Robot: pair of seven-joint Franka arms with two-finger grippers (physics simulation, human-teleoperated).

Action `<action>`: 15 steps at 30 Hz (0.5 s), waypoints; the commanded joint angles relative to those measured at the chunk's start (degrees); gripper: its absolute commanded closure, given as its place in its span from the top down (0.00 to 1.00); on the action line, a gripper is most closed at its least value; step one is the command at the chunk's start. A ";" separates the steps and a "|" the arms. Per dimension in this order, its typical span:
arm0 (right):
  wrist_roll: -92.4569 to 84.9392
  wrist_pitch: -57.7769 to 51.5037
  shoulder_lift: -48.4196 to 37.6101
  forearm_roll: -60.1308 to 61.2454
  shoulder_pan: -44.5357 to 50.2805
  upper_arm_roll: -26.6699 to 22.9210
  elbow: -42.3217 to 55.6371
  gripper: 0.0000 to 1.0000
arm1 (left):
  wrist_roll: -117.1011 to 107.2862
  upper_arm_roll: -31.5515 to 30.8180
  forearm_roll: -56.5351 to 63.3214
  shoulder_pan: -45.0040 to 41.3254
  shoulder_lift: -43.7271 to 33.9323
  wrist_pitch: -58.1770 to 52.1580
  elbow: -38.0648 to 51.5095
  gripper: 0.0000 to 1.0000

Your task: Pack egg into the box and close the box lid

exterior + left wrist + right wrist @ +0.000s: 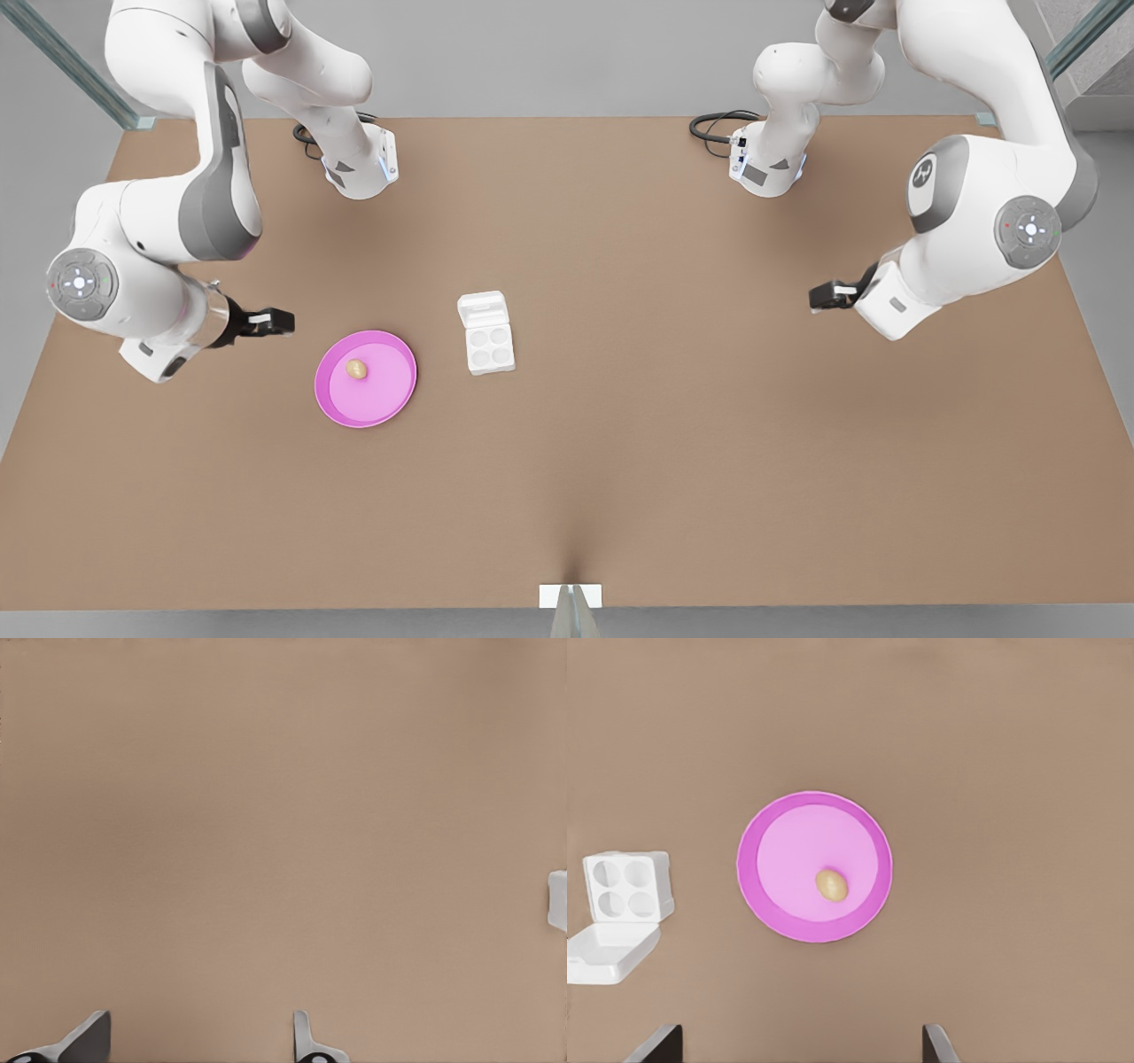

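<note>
The tan egg [356,369] [831,885] lies on a round pink plate [390,399] [772,904]. Just to the front view's right of the plate stands the white box [490,347] [625,886], with its four cups empty. The box lid [483,310] [607,952] is swung open and lies flat behind the cups. My right gripper [275,321] [797,1050] hovers open at the front view's left, short of the plate and holding nothing. Far off at the front view's right, my left gripper [819,297] [197,1045] is open over bare table.
The brown table [709,461] spreads wide around the plate and box. A small white marker [570,595] sits at its near edge. The arm bases [359,164] [766,164] stand at the far edge. A white sliver [558,901] peeks in at the left wrist view's border.
</note>
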 commanded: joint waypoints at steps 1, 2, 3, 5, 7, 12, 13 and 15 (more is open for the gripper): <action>2.16 10.65 0.29 0.57 -0.20 -0.07 -0.15 1.00 | -9.65 -0.09 -0.33 0.00 0.01 7.57 0.06 1.00; 2.25 10.56 0.38 0.83 -0.38 -0.07 -0.15 1.00 | -9.39 -0.53 -0.59 0.00 0.10 7.65 0.06 1.00; 2.34 10.47 1.17 0.75 0.15 0.11 -0.32 1.00 | -9.12 -0.45 -3.58 -0.08 1.42 7.04 1.56 1.00; 5.14 10.04 4.86 0.04 2.35 0.29 -0.94 1.00 | -9.47 -0.53 -3.32 0.27 1.24 6.34 1.47 1.00; 7.00 4.06 6.35 0.39 4.37 0.37 -1.02 1.00 | -8.95 -0.45 -0.34 0.18 1.15 2.82 1.47 1.00; 9.90 16.36 10.92 -0.22 8.50 0.72 -9.72 1.00 | -8.07 -1.76 0.55 -0.17 0.80 1.24 1.56 1.00; 10.25 17.24 13.12 -1.36 8.68 0.72 -9.55 1.00 | -8.07 -1.85 0.99 -0.26 0.80 1.24 1.65 1.00; 10.25 25.06 14.00 -2.50 6.57 0.72 -14.21 1.00 | -7.98 -2.29 1.78 -0.43 0.89 0.45 1.65 1.00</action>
